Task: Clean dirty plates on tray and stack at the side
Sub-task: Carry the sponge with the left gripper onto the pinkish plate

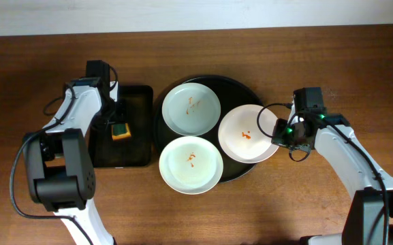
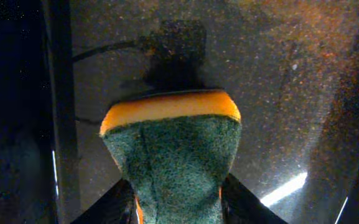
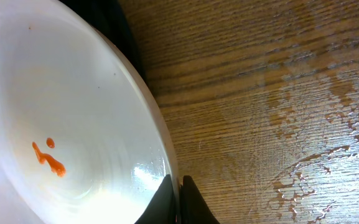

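Three white plates with orange-red smears sit on the round black tray [image 1: 231,83]: one at the back [image 1: 191,108], one at the front [image 1: 191,165], one at the right [image 1: 247,133] overhanging the tray's rim. My right gripper [image 1: 283,133] is shut on the right plate's rim; the right wrist view shows the plate [image 3: 61,112] and the fingers [image 3: 178,202] pinching its edge. My left gripper [image 1: 118,122] is closing on an orange and green sponge [image 1: 120,131] over the rectangular tray; the left wrist view shows the sponge [image 2: 173,155] between the fingers [image 2: 178,208].
A smaller rectangular black tray [image 1: 133,153] lies left of the round tray. Bare wooden table [image 1: 264,211] runs in front and to the right. In the right wrist view the wood [image 3: 279,112] beside the plate shows wet streaks.
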